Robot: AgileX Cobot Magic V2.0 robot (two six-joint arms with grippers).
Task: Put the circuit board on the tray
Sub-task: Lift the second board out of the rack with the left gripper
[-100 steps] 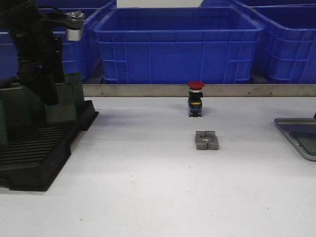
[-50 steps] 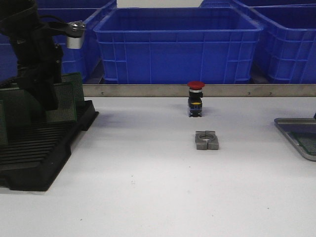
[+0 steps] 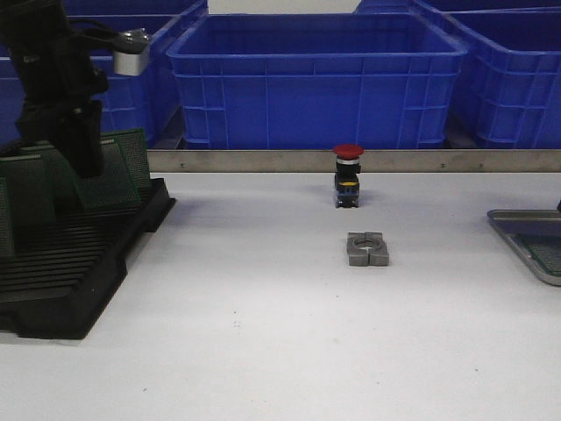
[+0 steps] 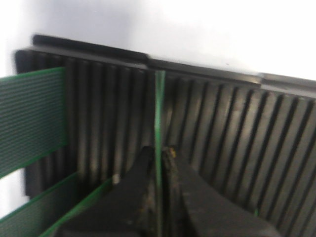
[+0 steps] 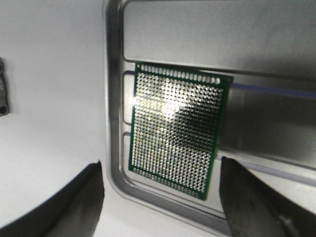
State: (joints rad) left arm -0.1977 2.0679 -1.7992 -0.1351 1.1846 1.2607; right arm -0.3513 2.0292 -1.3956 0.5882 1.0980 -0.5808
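My left gripper (image 3: pixel 85 167) is shut on a green circuit board (image 3: pixel 112 173), held upright over the black slotted rack (image 3: pixel 61 263) at the far left. In the left wrist view the board (image 4: pixel 159 113) shows edge-on between the closed fingers (image 4: pixel 140 173), above the rack's slots (image 4: pixel 222 128). Other green boards (image 4: pixel 29 118) stand in the rack. The grey metal tray (image 3: pixel 513 230) lies at the right table edge. In the right wrist view my right gripper (image 5: pixel 160 197) is open above the tray (image 5: pixel 112 148), where one green circuit board (image 5: pixel 175 131) lies flat.
A red-capped push button (image 3: pixel 348 175) stands at the table's middle back and a grey metal block (image 3: pixel 366 249) lies in front of it. Big blue crates (image 3: pixel 316 79) line the back behind a metal rail (image 3: pixel 351 160).
My left gripper has closed on the circuit board. The right side has not moved.
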